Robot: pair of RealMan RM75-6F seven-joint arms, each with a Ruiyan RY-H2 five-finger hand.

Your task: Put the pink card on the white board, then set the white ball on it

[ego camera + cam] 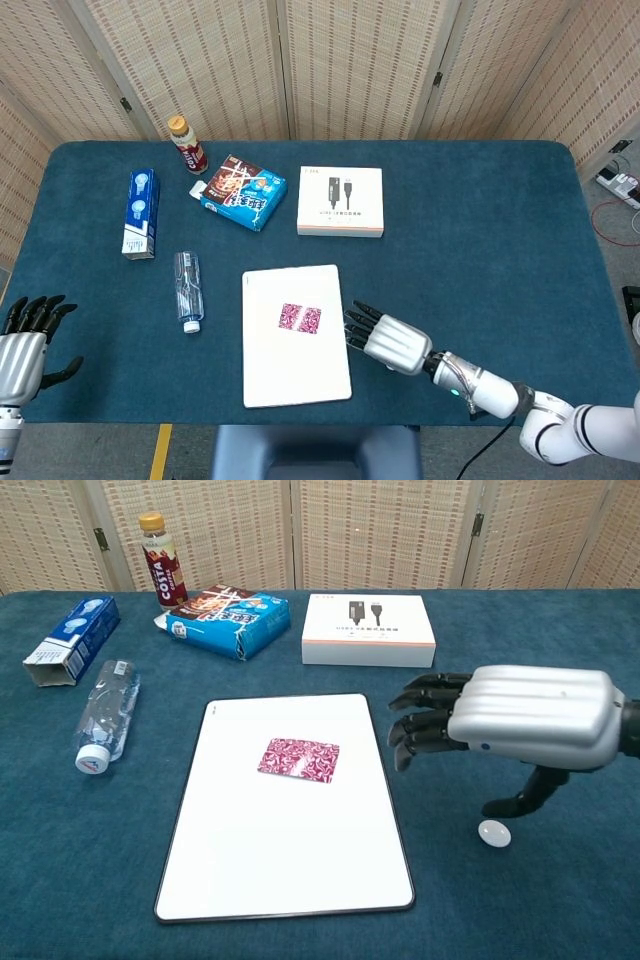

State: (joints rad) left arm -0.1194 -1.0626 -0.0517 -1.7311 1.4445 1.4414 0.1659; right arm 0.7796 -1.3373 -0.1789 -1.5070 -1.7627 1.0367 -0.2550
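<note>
Right hand [530, 720], fingers apart and empty, hovers over the white ball [493, 832]; a nudge probably rolls it across the counter [520, 900].

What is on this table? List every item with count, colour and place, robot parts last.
pink card: one, pink patterned, lying flat on the white board's far half
white board: one, white, near middle of the table
white ball: one, white, on the cloth right of the board, under the right hand
table: one, dark blue cloth
water bottle: one, clear, lying left of the board
toothpaste box: one, blue and white, far left
drink bottle: one, brown with yellow cap, upright at the back
snack box: one, blue, back left
cable box: one, white, behind the board
right hand: silver, open, above the ball
left hand: silver, open, near left edge
</note>
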